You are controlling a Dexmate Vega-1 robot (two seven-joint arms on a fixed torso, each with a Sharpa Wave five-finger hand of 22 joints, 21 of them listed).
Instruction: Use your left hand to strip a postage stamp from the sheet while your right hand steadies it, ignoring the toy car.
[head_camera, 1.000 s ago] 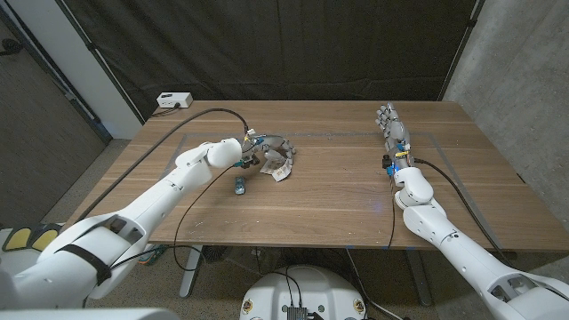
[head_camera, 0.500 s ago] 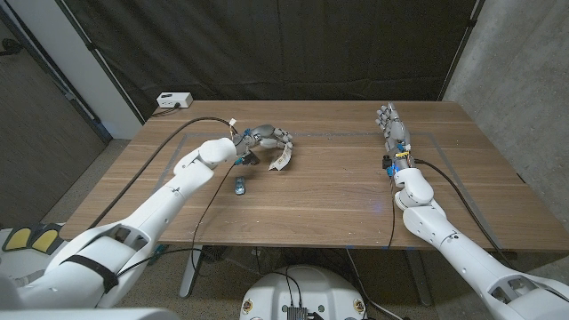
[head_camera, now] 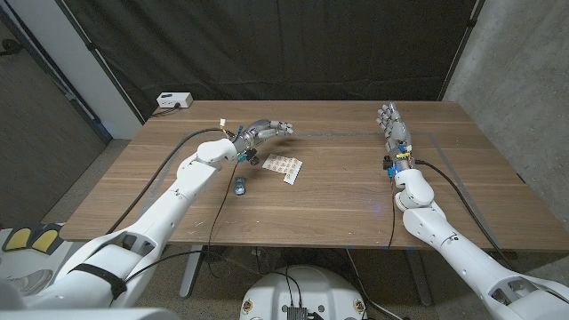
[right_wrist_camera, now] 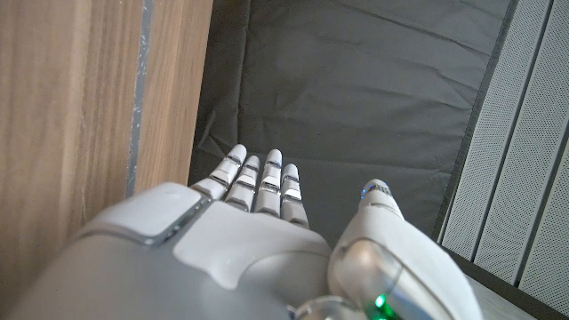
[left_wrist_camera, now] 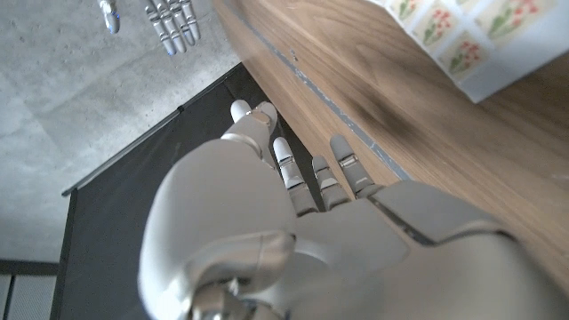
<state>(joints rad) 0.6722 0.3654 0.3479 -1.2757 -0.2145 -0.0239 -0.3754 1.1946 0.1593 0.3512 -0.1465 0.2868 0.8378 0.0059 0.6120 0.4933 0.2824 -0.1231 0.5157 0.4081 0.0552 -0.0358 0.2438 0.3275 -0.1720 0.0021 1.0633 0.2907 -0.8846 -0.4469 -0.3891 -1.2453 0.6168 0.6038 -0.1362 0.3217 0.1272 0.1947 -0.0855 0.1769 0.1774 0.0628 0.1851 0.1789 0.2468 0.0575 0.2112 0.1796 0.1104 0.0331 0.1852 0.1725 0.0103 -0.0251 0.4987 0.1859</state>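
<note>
The left hand (head_camera: 269, 130) hangs above the wooden table (head_camera: 338, 191), its smooth grey fingers stretched out and apart, holding nothing. Just beside it the stamp sheet (head_camera: 284, 167) lies flat, a pale L-shape printed with small flower stamps. The toy car (head_camera: 240, 185) sits nearby. The right hand (head_camera: 391, 124), well apart, is extended and empty.

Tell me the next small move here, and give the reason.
Probably move the left hand away from the stamp sheet. The sheet lies loose on the table beside the toy car, the left hand hovers open behind it, and the right hand waits far off.
</note>
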